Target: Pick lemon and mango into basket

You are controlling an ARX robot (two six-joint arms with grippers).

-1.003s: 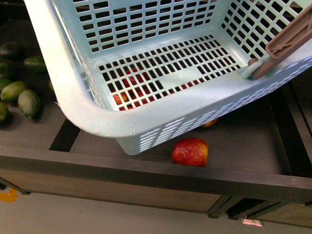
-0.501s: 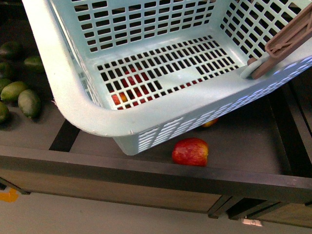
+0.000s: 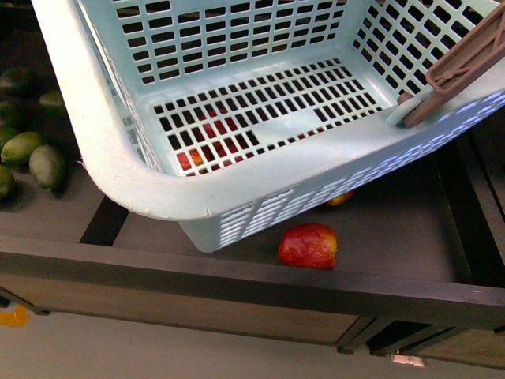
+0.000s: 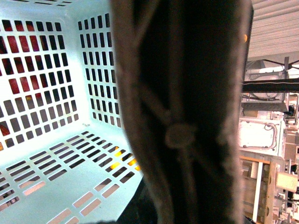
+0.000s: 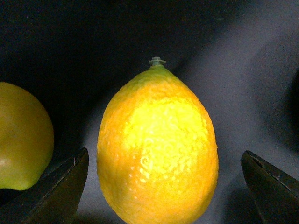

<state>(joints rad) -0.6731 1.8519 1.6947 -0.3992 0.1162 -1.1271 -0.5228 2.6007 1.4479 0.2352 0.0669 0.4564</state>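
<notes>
Front view: the basket (image 3: 142, 189) hangs tilted over the tabletop (image 3: 394, 229). A red apple (image 3: 308, 245) lies on the tabletop near the basket's corner, and no tool shows. Left wrist view: the blurred handle (image 4: 180, 135) fills the middle, and the left tool is unseen, so I cannot tell its state. Right wrist view: the right tool (image 5: 163, 161) gapes wide, and the lemon (image 5: 159, 140) stands between its fingers, touching neither.

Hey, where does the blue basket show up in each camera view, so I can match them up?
Front view: the basket fills the upper part of the picture, tilted.
Left wrist view: its inside, slotted walls and bottom, shows behind a blurred close-up bar.
Right wrist view: not in it; the lemon fills the middle.
Shared landmark: the brownish handle, at the upper right in the front view, is that blurred bar in the left wrist view.
</notes>
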